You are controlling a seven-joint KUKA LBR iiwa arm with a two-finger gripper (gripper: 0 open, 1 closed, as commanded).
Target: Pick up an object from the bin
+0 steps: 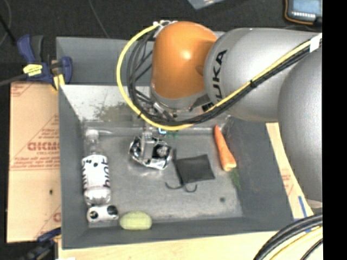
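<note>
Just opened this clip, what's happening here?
The arm reaches into the grey bin from the view's right, with its gripper low over the middle of the floor. A flat black pouch lies closest, just to the view's right of it. An orange carrot lies beyond that, and a bottle lies by the opposite wall. Whether anything is grasped cannot be told.

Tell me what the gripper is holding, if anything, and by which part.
It cannot be told. The gripper is down low beside the black pouch, and its own body hides any hold.
</note>
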